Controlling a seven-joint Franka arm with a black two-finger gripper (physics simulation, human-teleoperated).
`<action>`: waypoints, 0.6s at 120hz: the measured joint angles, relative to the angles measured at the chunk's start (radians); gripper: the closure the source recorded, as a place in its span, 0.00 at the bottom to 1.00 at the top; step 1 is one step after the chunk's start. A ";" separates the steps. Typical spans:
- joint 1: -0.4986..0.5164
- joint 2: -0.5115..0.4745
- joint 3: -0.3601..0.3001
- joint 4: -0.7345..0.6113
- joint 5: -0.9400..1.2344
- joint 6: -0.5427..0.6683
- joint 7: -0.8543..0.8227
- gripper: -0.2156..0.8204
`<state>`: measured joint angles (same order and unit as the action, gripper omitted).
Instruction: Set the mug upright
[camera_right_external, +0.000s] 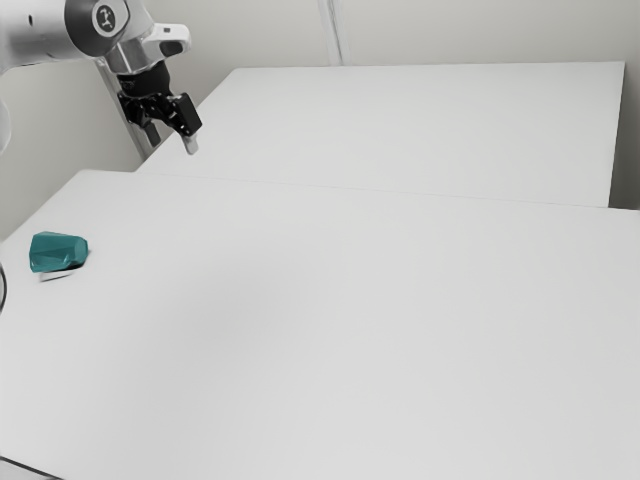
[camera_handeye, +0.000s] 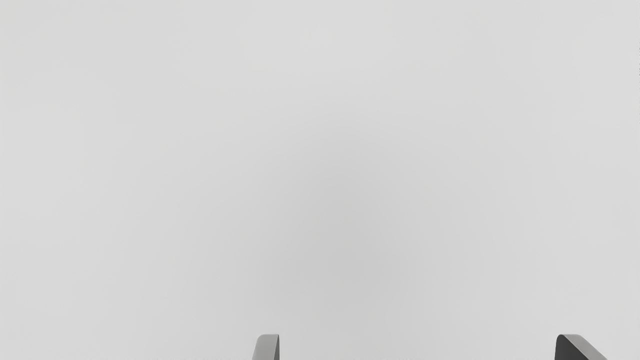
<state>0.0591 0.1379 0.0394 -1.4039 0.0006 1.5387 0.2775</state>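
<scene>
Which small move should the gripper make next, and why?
Probably, move the open gripper toward the teal mug at the exterior view's left. The mug appears to lie on its side on the white table, while the gripper hangs raised, well away from it, holding nothing.

In the exterior view, the mug (camera_right_external: 58, 252) lies on the table (camera_right_external: 340, 330), near the edge at the exterior view's left and well apart from the edge at the exterior view's right. Behind the table's far edge is a second flat surface (camera_right_external: 410, 130). The tool (camera_right_external: 171, 140) is up off the table, well apart from the mug, toward the table's far corner at the exterior view's left.
</scene>
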 joint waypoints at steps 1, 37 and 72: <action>0.000 0.000 0.000 0.000 0.000 0.000 0.000 0.21; -0.008 -0.015 0.007 -0.003 0.002 -0.001 -0.005 0.21; 0.207 0.008 0.171 -0.002 -0.231 -0.042 0.070 0.21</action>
<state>0.2657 0.1462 0.2099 -1.4063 -0.2305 1.4964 0.3480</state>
